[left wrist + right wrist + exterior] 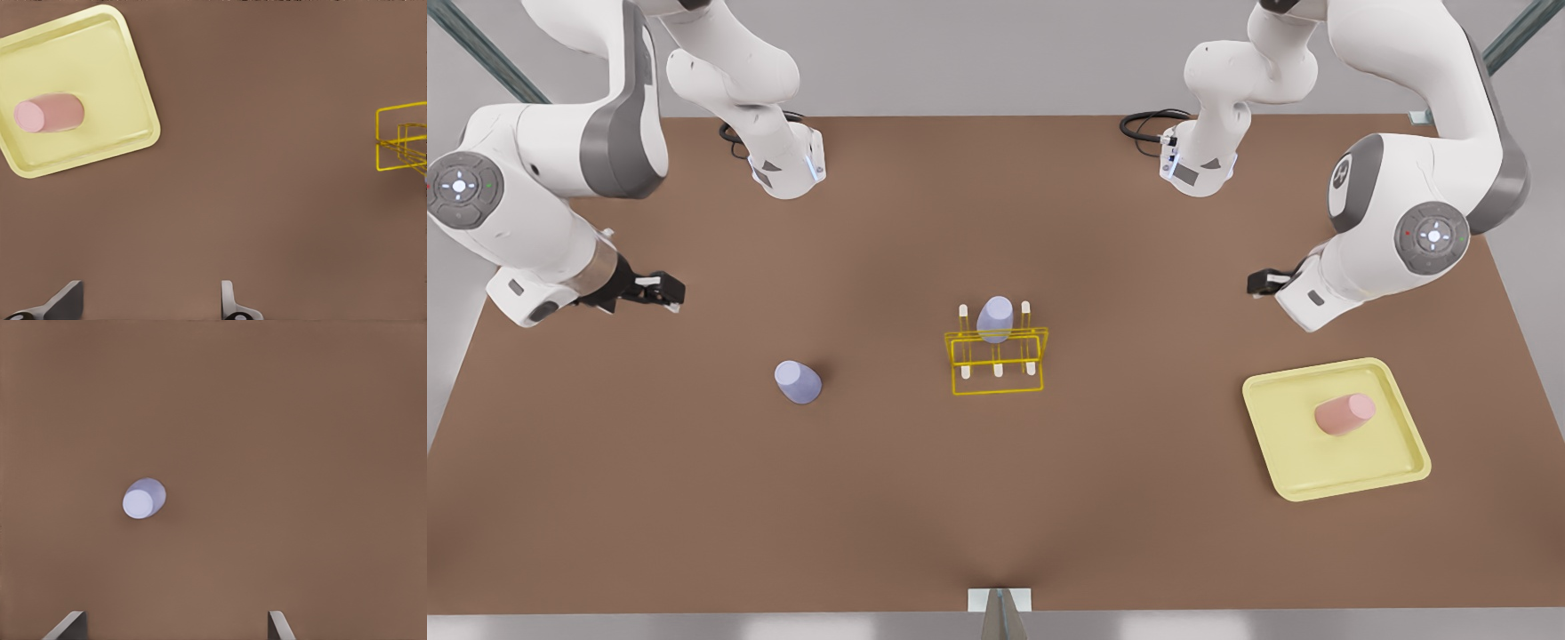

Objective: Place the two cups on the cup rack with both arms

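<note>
The cup rack (402, 137) is cut off by the edge of the left wrist view, so its pegs and far side cannot be seen there. In the front view, a lavender cup (995, 319) on the rack hides the middle rear peg. The left tool (150, 300) and right tool (177, 625) are cropped to finger stubs. The pale-yellow tray (133, 143), beside the rack, loses one corner at the frame edge.

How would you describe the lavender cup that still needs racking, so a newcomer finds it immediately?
Start at the yellow wire cup rack in the middle of the brown table. Toward the front view's left of it, alone on bare tabletop, stands a lavender cup. Its twin, the second lavender cup, sits on the rack, and the pink cup lies on the pale-yellow tray.
</note>
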### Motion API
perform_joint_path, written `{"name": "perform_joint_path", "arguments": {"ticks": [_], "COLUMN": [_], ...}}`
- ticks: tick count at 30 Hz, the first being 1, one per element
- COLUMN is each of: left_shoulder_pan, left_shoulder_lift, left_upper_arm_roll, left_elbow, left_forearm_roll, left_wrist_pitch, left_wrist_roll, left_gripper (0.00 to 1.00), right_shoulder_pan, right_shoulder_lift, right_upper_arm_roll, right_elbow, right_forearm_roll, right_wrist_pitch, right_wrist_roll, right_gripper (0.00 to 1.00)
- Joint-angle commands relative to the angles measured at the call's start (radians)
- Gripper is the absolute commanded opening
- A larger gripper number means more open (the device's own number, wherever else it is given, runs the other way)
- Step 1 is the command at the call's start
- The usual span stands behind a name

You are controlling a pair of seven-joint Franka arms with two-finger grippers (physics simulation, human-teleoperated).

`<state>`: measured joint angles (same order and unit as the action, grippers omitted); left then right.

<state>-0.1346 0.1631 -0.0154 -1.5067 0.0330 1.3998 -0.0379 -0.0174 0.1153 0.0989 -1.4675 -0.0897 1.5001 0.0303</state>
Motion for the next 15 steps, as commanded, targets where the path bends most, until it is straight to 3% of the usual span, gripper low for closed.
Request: {"name": "perform_joint_path", "arguments": {"ticks": [1,4,7,10,15], "left_shoulder_pan": [0.004,0.144,0.262,0.317,0.326], "left_shoulder_lift": [0.012,0.128,0.297,0.349,0.447], "left_upper_arm_roll": [0.0,0.003,0.064,0.066,0.068], "left_elbow": [0.0,0.063,0.054,-0.013,-0.021], "left_forearm_roll": [-0.005,0.001,0.03,0.031,0.03], "left_wrist_pitch": [0.039,0.105,0.456,0.61,0.795], "left_wrist_roll": [0.01,0.117,0.501,0.61,0.604], "left_gripper": [1.0,1.0,1.0,1.0,1.0], "right_shoulder_pan": [-0.004,0.037,0.093,0.088,0.065], "right_shoulder_lift": [0.0,0.087,0.253,0.346,0.353], "right_upper_arm_roll": [-0.001,0.011,0.011,0.01,0.01], "right_elbow": [-0.004,-0.001,-0.005,-0.031,-0.255], "right_forearm_roll": [0.022,-0.01,-0.013,-0.013,0.054], "right_wrist_pitch": [0.046,0.054,0.311,0.506,0.854], "right_wrist_roll": [-0.009,-0.007,0.014,0.017,0.02], "right_gripper": [1.0,1.0,1.0,1.0,1.0]}}
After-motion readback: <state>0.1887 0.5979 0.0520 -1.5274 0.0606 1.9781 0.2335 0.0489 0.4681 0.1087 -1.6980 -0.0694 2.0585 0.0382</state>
